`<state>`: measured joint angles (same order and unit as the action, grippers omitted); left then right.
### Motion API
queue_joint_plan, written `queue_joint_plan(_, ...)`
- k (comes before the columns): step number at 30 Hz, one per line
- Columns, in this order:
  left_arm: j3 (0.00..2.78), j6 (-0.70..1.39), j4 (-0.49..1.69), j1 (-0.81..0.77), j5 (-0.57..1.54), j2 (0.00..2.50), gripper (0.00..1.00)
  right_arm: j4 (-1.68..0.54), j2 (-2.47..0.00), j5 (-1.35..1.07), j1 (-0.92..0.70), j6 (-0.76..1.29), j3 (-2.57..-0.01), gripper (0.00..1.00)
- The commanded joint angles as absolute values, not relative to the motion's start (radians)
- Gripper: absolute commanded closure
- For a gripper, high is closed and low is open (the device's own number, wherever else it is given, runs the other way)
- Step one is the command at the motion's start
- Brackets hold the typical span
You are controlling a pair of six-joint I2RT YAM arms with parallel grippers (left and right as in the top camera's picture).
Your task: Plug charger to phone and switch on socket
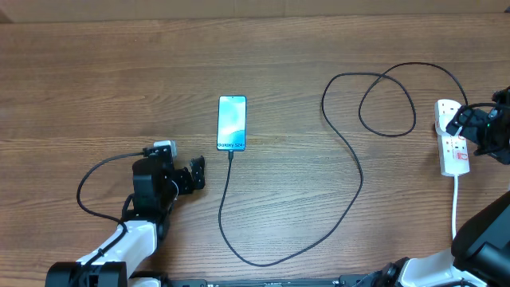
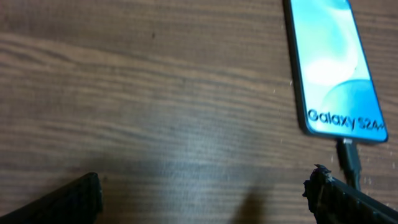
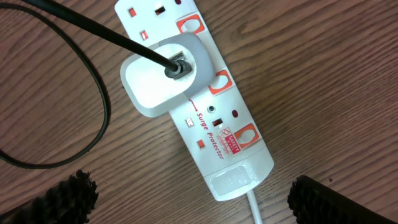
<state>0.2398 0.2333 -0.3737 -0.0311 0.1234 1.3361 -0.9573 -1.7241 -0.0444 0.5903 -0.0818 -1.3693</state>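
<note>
Pincers both spread wide, nothing in either. My left pincer is low over the table, near and just left of the phone. The charger has its tip at the phone's near end, looks plugged in, and the cable loops off right. My right pincer hangs over the socket at the far right edge, with a white adapter in it.

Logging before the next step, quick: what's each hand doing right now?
Left hand: open, empty, near the phone.
Right hand: open, empty, above the power strip.
</note>
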Motion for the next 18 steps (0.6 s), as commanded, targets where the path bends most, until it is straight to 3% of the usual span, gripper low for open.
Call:
queue_joint_plan(1,0.205,0.244,-0.379,-0.033,0.131,1.301,0.0,-0.951,-1.711,-0.043,0.596,-0.076,-1.374,0.0)
queue_joint_plan(18,0.005,0.279,-0.559,-0.031,0.097,1.194,0.0,-0.951,-1.711,-0.043,0.596,-0.076,-1.374,0.0)
